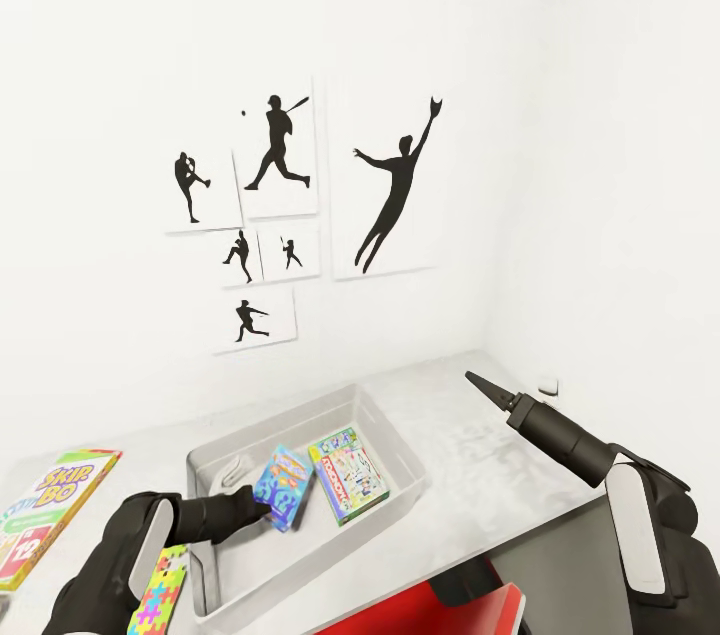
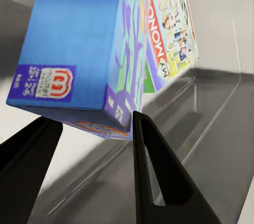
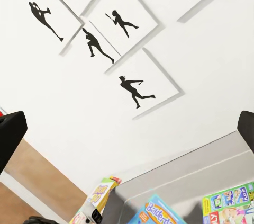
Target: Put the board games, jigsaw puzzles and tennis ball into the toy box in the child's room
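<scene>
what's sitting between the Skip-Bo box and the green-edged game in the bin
In the head view, the left gripper, the bin's near wall and the small blue game lie between the Skip-Bo box and the green-edged game.

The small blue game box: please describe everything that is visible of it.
The small blue game box is a flat printed carton, blue on its broad face with colourful artwork and a red logo label near one corner. It is tilted, standing on an edge inside the toy box, beside the green-edged board game, which lies apart from it. The left gripper is open at its lower end; in the left wrist view the fingertips flank the box's corner, and contact cannot be confirmed.
</scene>
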